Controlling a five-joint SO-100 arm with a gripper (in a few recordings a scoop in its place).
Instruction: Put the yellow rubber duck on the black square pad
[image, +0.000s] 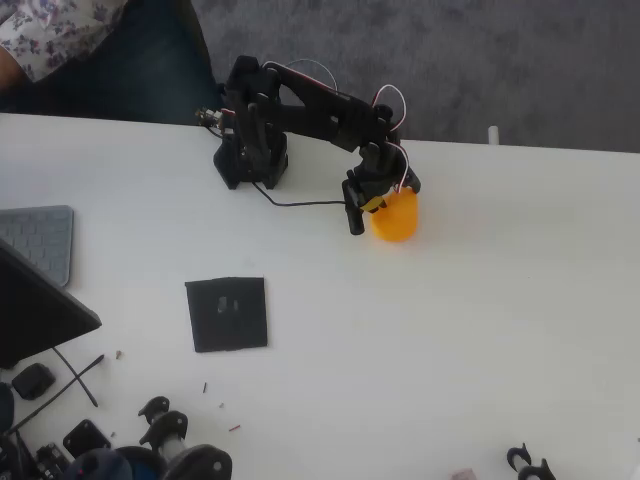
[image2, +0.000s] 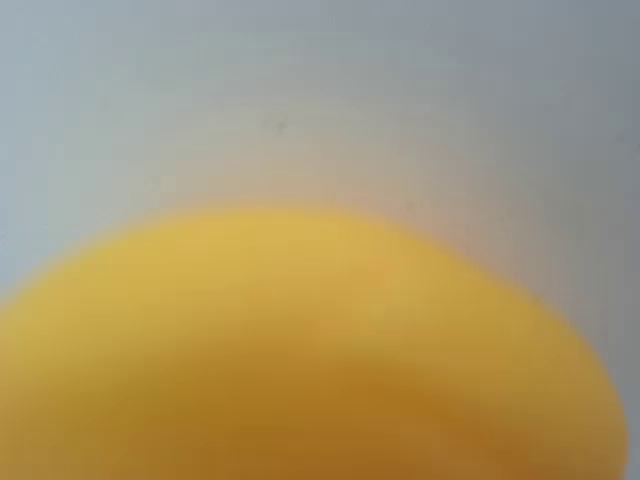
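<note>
Grasp step, by the look of it: in the overhead view the gripper (image: 372, 208) sits right at the yellow rubber duck (image: 396, 217), upper centre-right on the white table (image: 480, 300). Whether the claw is clamped can't be told. Next move calls for carrying it down-left to the black square pad (image: 226, 314), well apart. In the wrist view the duck (image2: 300, 360) is a blurred yellow-orange dome.

Yellow-orange duck (image: 397, 217), matte black pad (image: 226, 314) with faint grey marks, white table (image: 480, 330).
</note>
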